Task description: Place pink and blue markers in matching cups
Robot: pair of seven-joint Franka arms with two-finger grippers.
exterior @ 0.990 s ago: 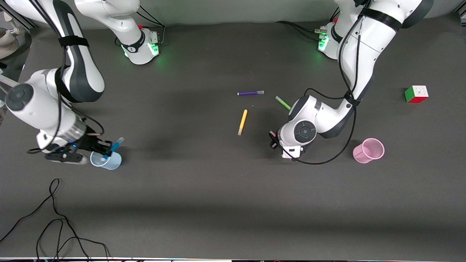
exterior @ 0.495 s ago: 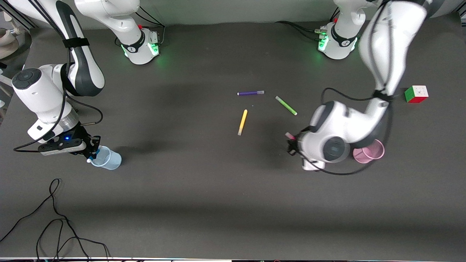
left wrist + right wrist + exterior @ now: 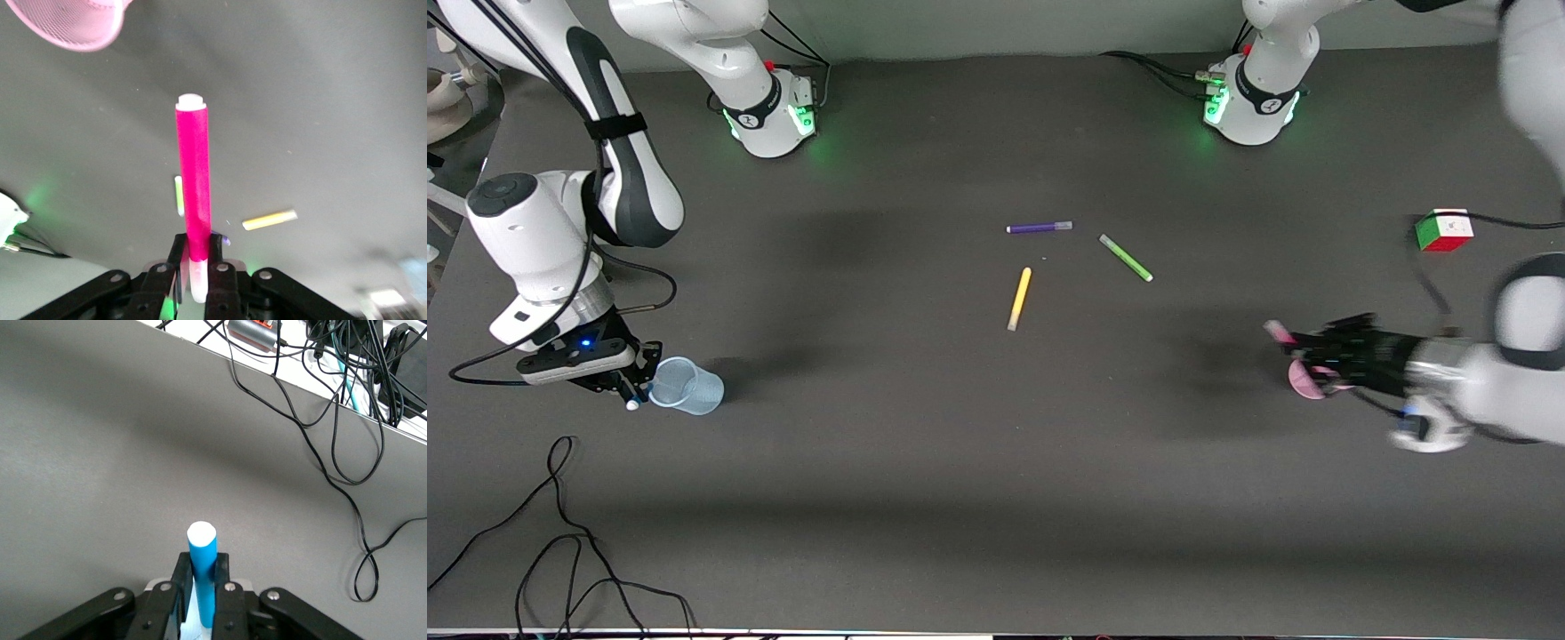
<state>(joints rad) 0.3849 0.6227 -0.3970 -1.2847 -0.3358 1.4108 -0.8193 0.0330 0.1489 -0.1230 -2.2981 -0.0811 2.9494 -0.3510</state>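
My left gripper [image 3: 1307, 348] is shut on the hot pink marker [image 3: 1278, 332] and holds it over the pink cup [image 3: 1303, 380], which its fingers mostly hide. In the left wrist view the pink marker [image 3: 193, 180] sticks out from the gripper [image 3: 197, 243], with the pink cup's rim [image 3: 73, 23] off to one side. My right gripper [image 3: 639, 378] is shut on the blue marker [image 3: 633, 404] just beside the pale blue cup [image 3: 687, 386], at the right arm's end of the table. The right wrist view shows the blue marker [image 3: 202, 550] clamped in the gripper [image 3: 203, 570]; the cup is out of that view.
A purple marker [image 3: 1039, 228], a green marker [image 3: 1126, 258] and a yellow marker [image 3: 1019, 298] lie mid-table. A colour cube [image 3: 1443, 230] sits at the left arm's end. A loose black cable [image 3: 560, 533] lies near the front edge.
My left arm has swung from beside the yellow marker to over the pink cup, carrying the pink marker. My right gripper has turned the blue marker from over the blue cup to beside its rim.
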